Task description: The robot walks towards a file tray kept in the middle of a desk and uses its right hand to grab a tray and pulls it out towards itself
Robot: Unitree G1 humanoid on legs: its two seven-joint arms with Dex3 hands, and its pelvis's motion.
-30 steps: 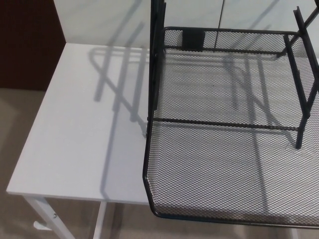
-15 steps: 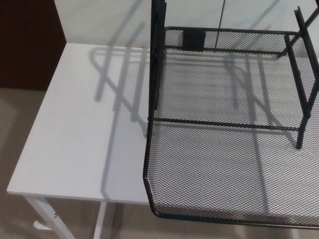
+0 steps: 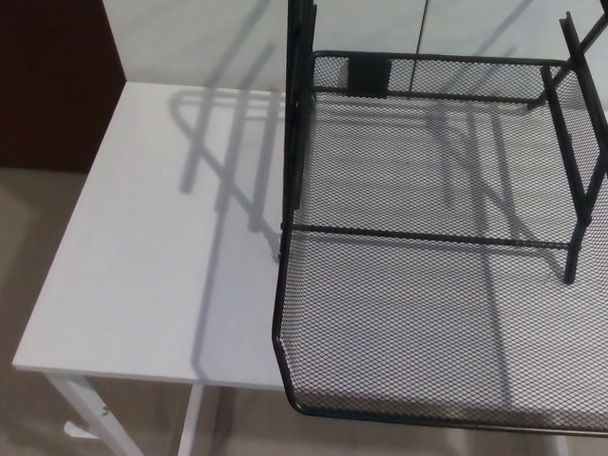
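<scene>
A black wire-mesh file tray (image 3: 427,332) fills the right half of the head view. It is slid out of its black frame (image 3: 296,114), and its front rim (image 3: 399,413) hangs past the near edge of the white desk (image 3: 152,266). A crossbar (image 3: 427,236) of the frame runs across above the mesh. Frame uprights (image 3: 579,171) stand at the right. Neither of my hands shows anywhere in the view.
The desk's left part is bare white top crossed by the frame's shadows. A white wall panel (image 3: 190,38) stands behind the desk. A white desk leg (image 3: 90,408) shows at the lower left over beige floor (image 3: 28,237). A dark brown surface (image 3: 52,76) fills the upper left.
</scene>
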